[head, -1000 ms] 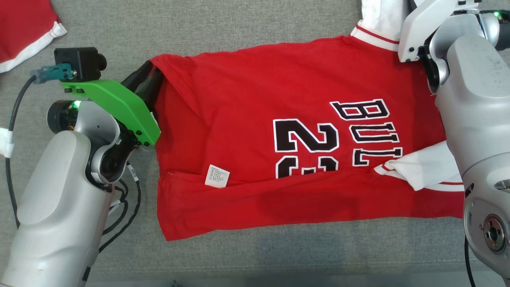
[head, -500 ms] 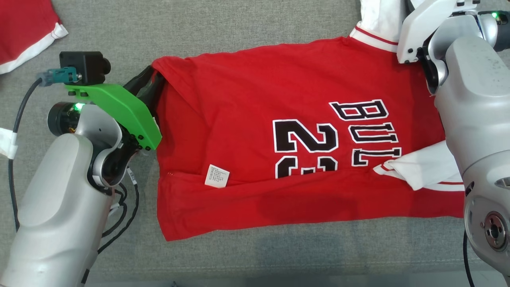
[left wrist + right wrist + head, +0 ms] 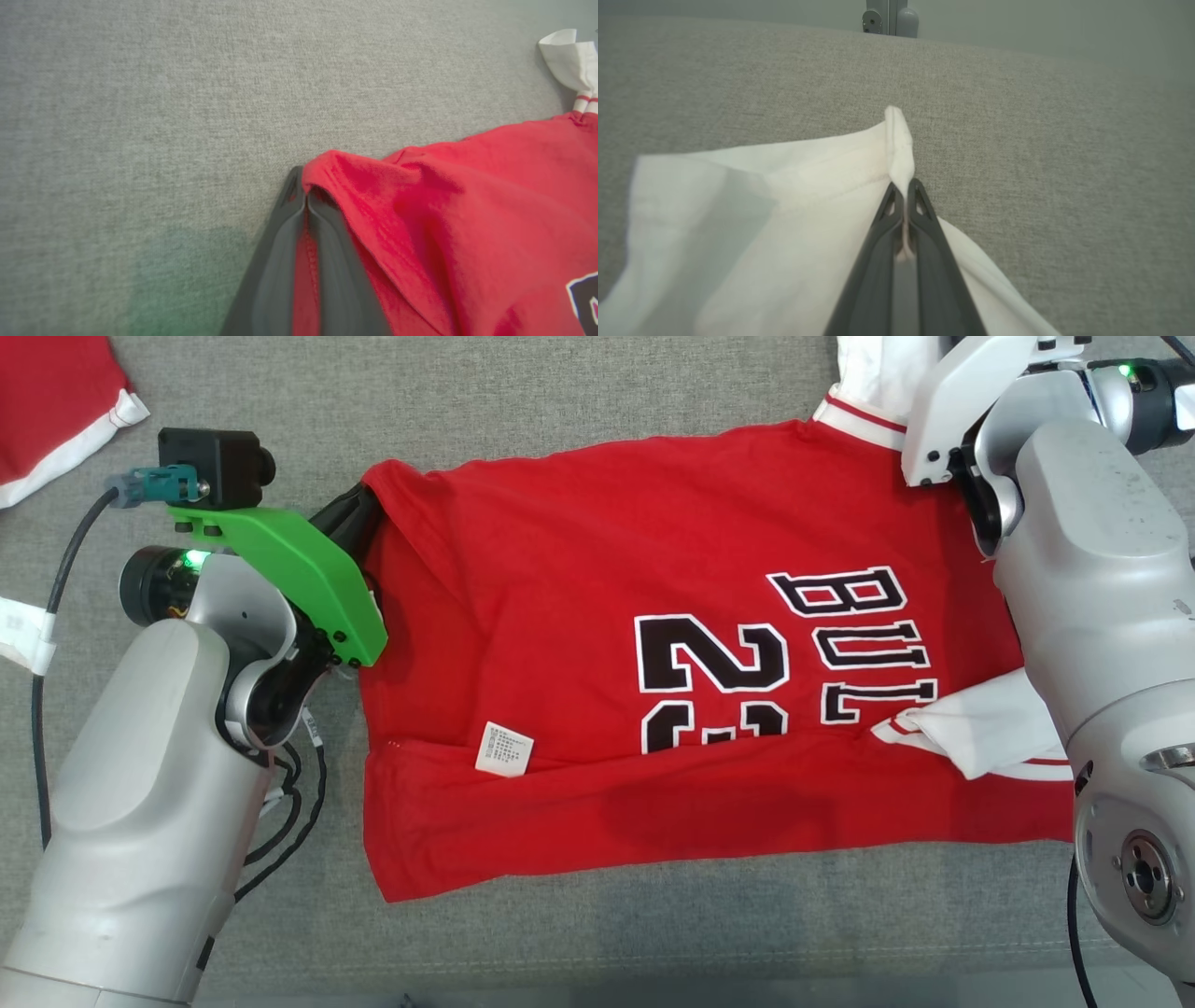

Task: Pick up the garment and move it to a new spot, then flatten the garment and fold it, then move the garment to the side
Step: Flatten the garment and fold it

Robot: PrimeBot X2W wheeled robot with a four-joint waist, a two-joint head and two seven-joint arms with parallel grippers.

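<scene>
The garment (image 3: 597, 616) is a red jersey with black lettering and white sleeves, lying folded lengthwise on the grey cloth surface. My left gripper (image 3: 359, 509) is shut on its far left corner; in the left wrist view the dark fingers (image 3: 322, 242) pinch red cloth (image 3: 467, 210) between them. My right gripper (image 3: 903, 193) is shut on the edge of a white sleeve (image 3: 784, 196) at the far right. In the head view that grip is at the top edge, with the white sleeve (image 3: 873, 369) showing beside it.
Another red and white piece of cloth (image 3: 56, 401) lies at the far left corner. A second white sleeve (image 3: 980, 723) rests on the jersey near the right arm. A white label (image 3: 504, 749) sticks out at the fold. Grey cloth surface (image 3: 560, 392) spreads all around.
Both grippers have closed: the left one on the jersey's red corner, the right one on the white sleeve. The left arm has shifted slightly up and right.
</scene>
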